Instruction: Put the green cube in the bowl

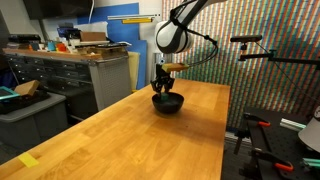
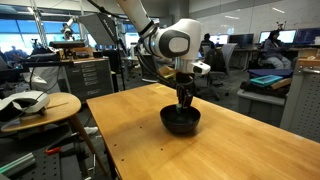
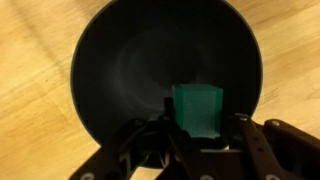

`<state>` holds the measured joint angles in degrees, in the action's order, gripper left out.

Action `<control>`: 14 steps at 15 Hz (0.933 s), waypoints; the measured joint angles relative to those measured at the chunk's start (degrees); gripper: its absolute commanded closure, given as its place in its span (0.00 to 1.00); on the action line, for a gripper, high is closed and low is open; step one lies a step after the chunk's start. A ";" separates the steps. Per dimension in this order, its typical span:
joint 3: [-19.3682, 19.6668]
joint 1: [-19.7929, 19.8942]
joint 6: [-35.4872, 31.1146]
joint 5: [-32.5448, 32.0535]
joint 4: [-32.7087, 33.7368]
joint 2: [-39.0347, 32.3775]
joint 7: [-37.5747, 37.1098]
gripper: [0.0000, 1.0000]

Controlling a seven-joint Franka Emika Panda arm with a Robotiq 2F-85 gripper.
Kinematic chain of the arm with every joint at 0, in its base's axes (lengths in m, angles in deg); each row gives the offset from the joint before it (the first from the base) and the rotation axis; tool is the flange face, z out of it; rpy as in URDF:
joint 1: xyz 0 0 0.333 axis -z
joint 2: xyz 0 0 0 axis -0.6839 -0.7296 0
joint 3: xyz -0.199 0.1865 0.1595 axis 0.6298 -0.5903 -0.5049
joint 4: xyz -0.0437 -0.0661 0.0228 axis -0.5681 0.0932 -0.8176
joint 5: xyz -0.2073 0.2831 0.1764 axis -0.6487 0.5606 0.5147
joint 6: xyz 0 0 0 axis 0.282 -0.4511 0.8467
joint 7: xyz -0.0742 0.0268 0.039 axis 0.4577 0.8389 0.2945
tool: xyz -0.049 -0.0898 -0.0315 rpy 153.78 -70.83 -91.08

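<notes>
In the wrist view the green cube (image 3: pixel 198 105) sits between my gripper's (image 3: pixel 201 128) two dark fingers, up near the black bowl's rim, right of the bowl's middle. The fingers lie close against the cube's sides and appear shut on it. The cube does not touch the bowl's floor. In both exterior views the gripper (image 1: pixel 162 88) (image 2: pixel 185 98) reaches down to the bowl (image 1: pixel 167 103) (image 2: pixel 181 122), which stands on the wooden table. The cube shows there.
The bowl stands near the far end of a long wooden table (image 1: pixel 130 135). A workbench with boxes (image 1: pixel 85 50) and a round side table (image 2: pixel 40 108) stand off the table. A small yellow tag (image 1: pixel 29 160) lies at the table's near corner.
</notes>
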<state>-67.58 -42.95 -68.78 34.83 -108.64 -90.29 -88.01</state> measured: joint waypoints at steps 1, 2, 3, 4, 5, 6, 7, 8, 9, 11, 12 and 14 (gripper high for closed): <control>0.22 0.01 0.00 0.00 0.63 -0.82 -0.41 0.83; 0.42 0.07 0.00 0.00 1.19 -1.58 -0.78 0.83; 0.58 0.17 0.00 0.00 1.77 -2.28 -1.08 0.83; 0.67 0.36 0.00 0.00 2.29 -2.96 -1.35 0.83; 0.68 0.64 0.07 0.08 2.80 -3.58 -1.48 0.83; 0.68 0.94 0.14 0.18 3.27 -4.18 -1.53 0.83; 0.68 1.24 0.26 0.31 3.73 -4.75 -1.56 0.83; 0.68 1.52 0.48 0.49 4.16 -5.27 -1.56 0.83; 0.68 1.75 0.86 0.68 4.56 -5.75 -1.57 0.83; 0.68 2.06 1.30 1.11 5.12 -6.48 -1.57 0.83; 0.68 2.14 1.48 1.22 5.36 -6.78 -1.59 0.80; 0.68 2.19 2.21 1.32 5.66 -7.13 -1.59 0.32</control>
<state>-66.91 -40.76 -66.57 36.15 -102.98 -97.42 -89.60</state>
